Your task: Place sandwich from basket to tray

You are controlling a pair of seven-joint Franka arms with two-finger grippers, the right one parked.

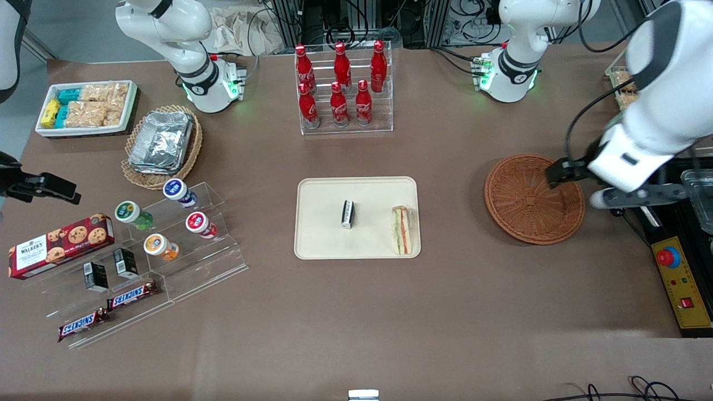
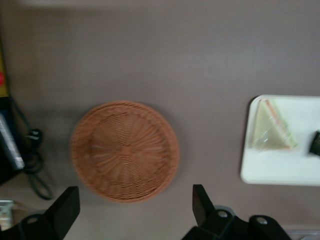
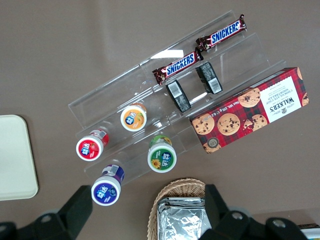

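Place: a robot lab got up as a small snack shop.
Robots: two white arm bases [image 1: 508,75] bolted to a brown desk [image 1: 356,312].
Wiring: cables [image 1: 462,22] and metal frames along the desk's edge.
Safety: a yellow control box [image 1: 682,284] with a red stop button.
Goods: cola bottles [image 1: 341,83] in a clear rack, chocolate bars [image 3: 220,34], a biscuit box [image 1: 58,245].

- Sandwich [image 1: 401,229] on tray [image 1: 323,245], at its edge toward the working arm's end, beside a small bar [image 1: 347,214].
- Basket [image 1: 526,206] apart from tray, toward the working arm's end.
- Gripper [image 2: 135,207] above basket, fingers spread.
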